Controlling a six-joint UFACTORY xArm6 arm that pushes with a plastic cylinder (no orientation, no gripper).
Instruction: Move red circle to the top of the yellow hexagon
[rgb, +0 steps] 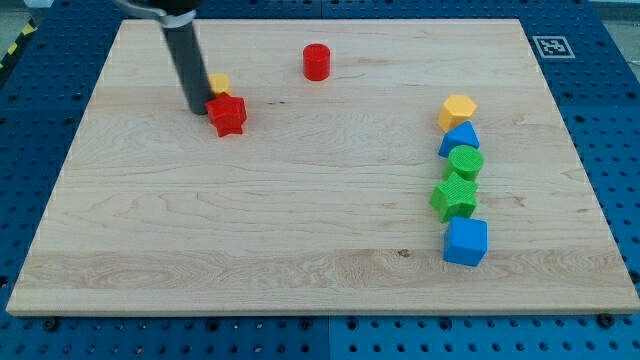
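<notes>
Right now we are moving my tip (197, 108) near the counter's (300, 250) top-left corner, touching or just beside the red star (228, 115), with a small yellow block (218, 82) peeking out behind the rod, its shape hidden. We are carrying no fingers at all, only the bare rod, so nothing is being gripped and pushing is our only means. The red circle (316, 62) is sitting close to the top edge, a little left of its middle, well apart from my tip and toward the right edge from it. The yellow hexagon (457, 111) is lying nearer the right edge, heading a column of the blue block (459, 140), green block (465, 161), green star (454, 197) and blue cube (465, 241). To do this step well, we are judging that the tip should leave the star without dragging it, come around to the circle's left side, and push steadily along the top edge, stopping between that edge and the hexagon without nudging the column.
</notes>
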